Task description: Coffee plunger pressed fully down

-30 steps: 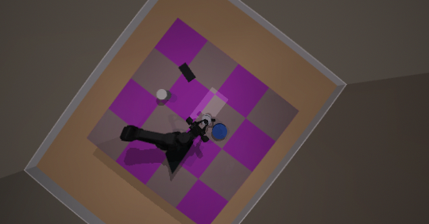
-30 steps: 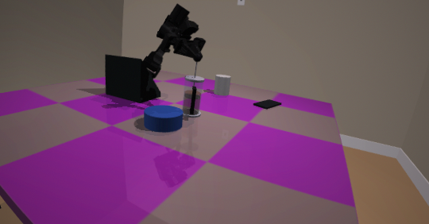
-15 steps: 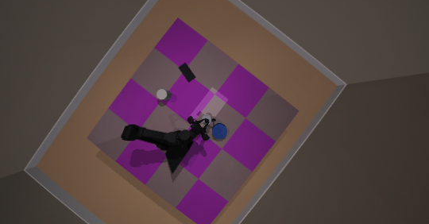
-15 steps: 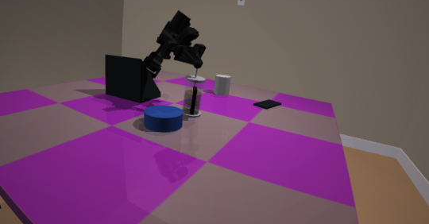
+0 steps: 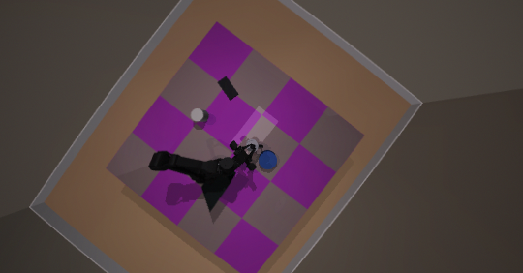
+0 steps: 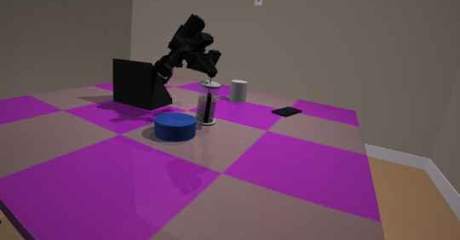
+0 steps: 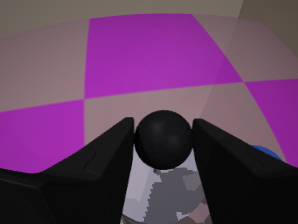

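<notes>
Coffee plunger's round black knob (image 7: pixel 164 137), mid-frame in the wrist view, is pinched by the black end effector (image 7: pixel 164 145) just above the clear glass press (image 6: pixel 208 105). Pressing looks nearly finished; release remains.

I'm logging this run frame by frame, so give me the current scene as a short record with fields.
gripper: shut on the plunger knob, which sits between both fingers
plunger: rod nearly all inside; knob just above the lid
coffee press: upright on the checkered table
blue disc: beside the press, apart from it
white cylinder: behind the press, standing
black flat block: lying to the right
release: not yet done
</notes>
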Controlling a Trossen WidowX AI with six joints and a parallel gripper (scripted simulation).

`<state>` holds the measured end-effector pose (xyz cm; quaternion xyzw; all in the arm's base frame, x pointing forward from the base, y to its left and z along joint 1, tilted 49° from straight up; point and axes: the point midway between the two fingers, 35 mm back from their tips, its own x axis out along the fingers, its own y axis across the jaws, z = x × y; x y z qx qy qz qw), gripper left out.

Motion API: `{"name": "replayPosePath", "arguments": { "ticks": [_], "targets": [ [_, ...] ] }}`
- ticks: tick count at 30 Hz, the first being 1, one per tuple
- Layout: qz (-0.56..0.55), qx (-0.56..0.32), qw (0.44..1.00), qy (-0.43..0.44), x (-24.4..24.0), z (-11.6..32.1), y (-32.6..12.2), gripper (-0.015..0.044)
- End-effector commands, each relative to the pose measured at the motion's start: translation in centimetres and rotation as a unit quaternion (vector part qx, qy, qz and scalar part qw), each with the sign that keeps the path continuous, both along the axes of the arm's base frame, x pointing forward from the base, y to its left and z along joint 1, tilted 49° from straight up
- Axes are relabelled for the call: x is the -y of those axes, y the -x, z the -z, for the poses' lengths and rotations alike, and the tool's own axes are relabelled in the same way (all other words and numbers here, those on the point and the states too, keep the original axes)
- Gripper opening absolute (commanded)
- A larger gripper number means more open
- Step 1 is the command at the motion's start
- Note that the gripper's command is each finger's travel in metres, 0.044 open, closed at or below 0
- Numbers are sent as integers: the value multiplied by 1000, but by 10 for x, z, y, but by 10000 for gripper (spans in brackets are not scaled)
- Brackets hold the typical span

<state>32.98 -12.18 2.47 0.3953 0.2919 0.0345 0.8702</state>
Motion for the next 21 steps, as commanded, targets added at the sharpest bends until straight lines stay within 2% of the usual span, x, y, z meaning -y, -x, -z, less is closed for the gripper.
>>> {"name": "replayPosePath", "arguments": {
  "ticks": [1, 21],
  "targets": [
    [-7, -11, 1000, -12, -7, 7, 1, 117],
    [-7, -10, 1000, -12, -5, 7, 0, 117]
  ]
}}
